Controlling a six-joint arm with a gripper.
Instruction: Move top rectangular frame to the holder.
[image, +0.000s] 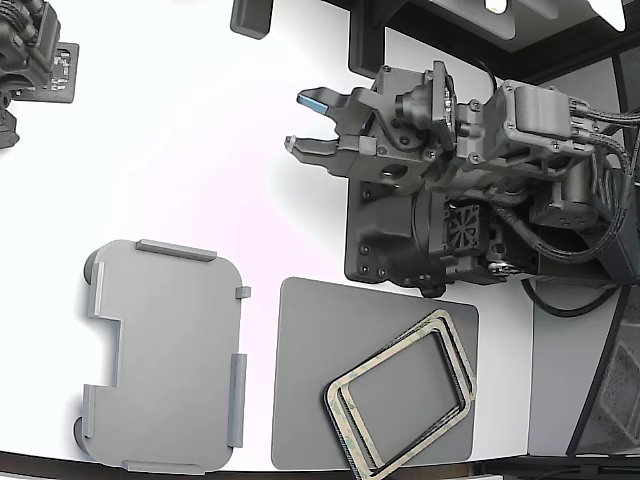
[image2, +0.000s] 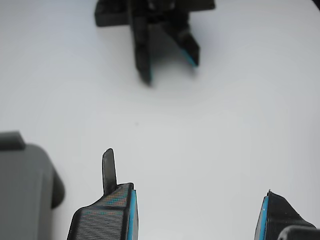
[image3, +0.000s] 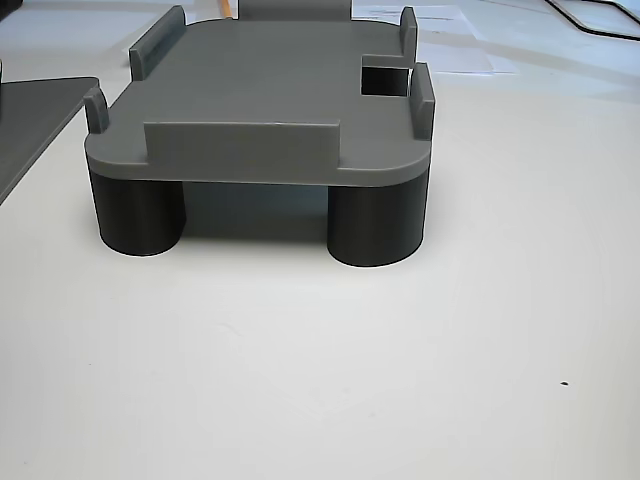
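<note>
Alike tan speckled rectangular frames lie stacked, slightly offset, on a darker grey flat mat (image: 300, 400) at the exterior view's lower right; the top rectangular frame (image: 383, 353) lies tilted on the stack. The holder (image: 170, 350), a light grey tray with raised tabs and a stepped notch, stands empty at the lower left; it also shows in the other view (image3: 270, 100), raised on dark round feet, and one corner shows in the wrist view (image2: 22, 190). My gripper (image: 300, 122) is open and empty over bare white table, well above the mat and frames in the exterior view. Its blue-padded fingers (image2: 127, 215) show in the wrist view.
A second arm's gripper (image: 30, 60) sits at the exterior view's top left and shows in the wrist view (image2: 160, 35). My arm's dark base (image: 400, 230) stands just above the mat. The mat's edge shows in the other view (image3: 30, 120). The table's front edge runs below holder and mat.
</note>
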